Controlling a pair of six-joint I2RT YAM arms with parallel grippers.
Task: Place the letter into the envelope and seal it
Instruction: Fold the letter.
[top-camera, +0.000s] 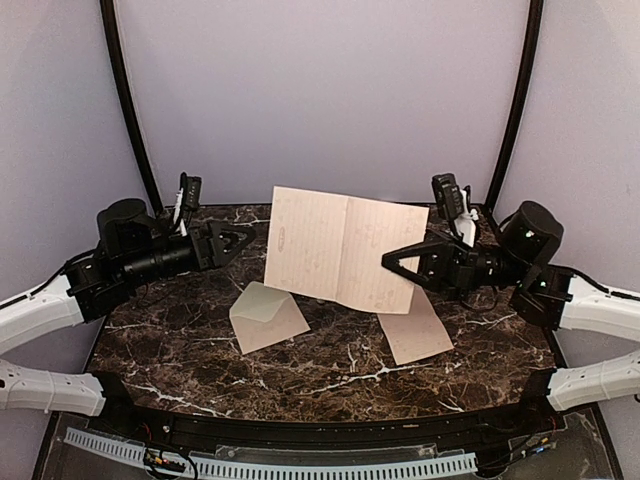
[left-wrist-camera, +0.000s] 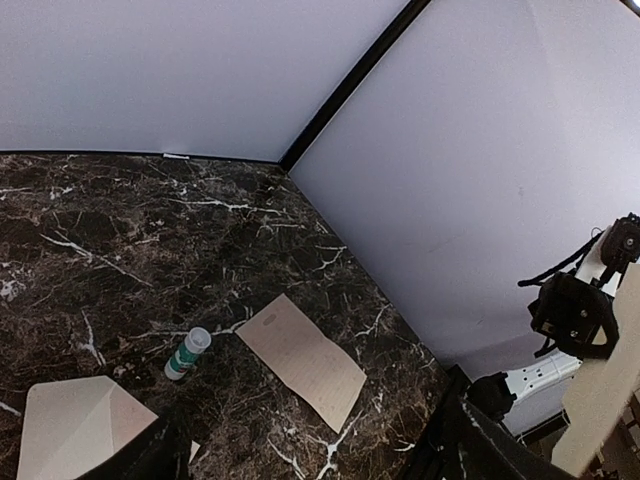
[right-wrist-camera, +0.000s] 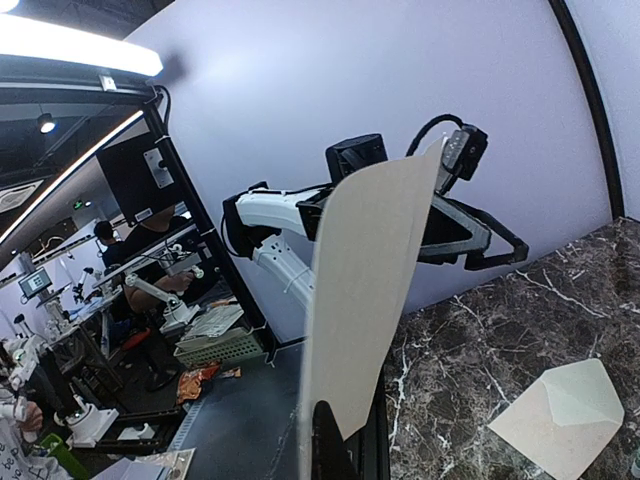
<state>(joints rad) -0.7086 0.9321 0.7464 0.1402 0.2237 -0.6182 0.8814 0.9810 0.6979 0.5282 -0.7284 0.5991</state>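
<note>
Our right tool (top-camera: 392, 262) is pressed together on the lower right part of a large sheet, which we take for the letter (top-camera: 330, 250), and it holds that sheet upright in the air over the far middle of the surface (top-camera: 180, 340). In the right wrist view the paper rises straight out of the pinch as a tall, narrow blade. Our left tool (top-camera: 243, 241) hangs just left of the letter's left edge with its jaws spread, touching nothing.

We judge the task to be at an early stage. The letter is off the surface but not yet in the envelope (top-camera: 268, 315), which lies flat on the near side, below the sheet and well apart from it. Nothing has gone into it and it is not sealed. Inserting, closing the flap and sealing are all left to do. The held sheet is clearly wider than the envelope, so we expect it needs folding first.

The letter is thin, pale tan-cream paper. A vertical crease runs down its middle, faint lines of writing cover it, and a small mark sits near its upper left. It stays fairly flat while gripped at one spot. The envelope is cream-beige with diagonal fold lines, and we cannot tell whether its pointed flap lies open or folded down.

A smaller sheet (top-camera: 415, 330) lies flat right of the envelope. A small white-and-green tube (left-wrist-camera: 188, 352), perhaps glue, lies beside it.
</note>
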